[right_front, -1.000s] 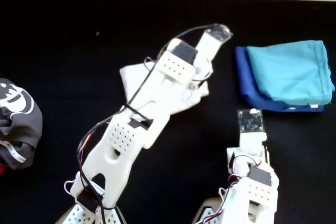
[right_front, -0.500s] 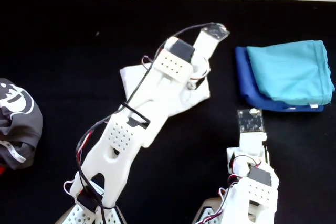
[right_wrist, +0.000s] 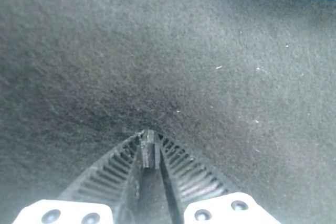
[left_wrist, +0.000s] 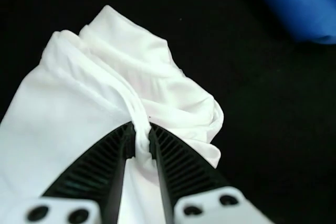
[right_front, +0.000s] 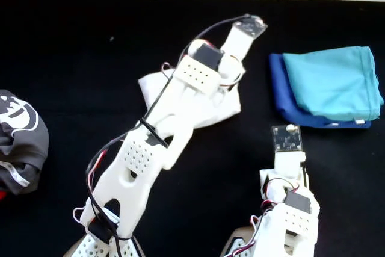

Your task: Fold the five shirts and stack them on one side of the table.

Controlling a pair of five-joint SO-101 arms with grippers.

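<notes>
Half hidden under left arm (right_front: 157,136): white shirt (right_front: 154,87), one fold pinched in left gripper (left_wrist: 139,129); right gripper (right_wrist: 150,143) closed, empty.

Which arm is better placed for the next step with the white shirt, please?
Probably left. The left gripper has its fingers shut on a fold of the white shirt, which lies beside the pile with the teal shirt. The right gripper is shut on nothing, over bare table.

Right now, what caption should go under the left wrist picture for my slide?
The left gripper pinches a fold of the white shirt on the black table, a blue shirt farther off.
</notes>
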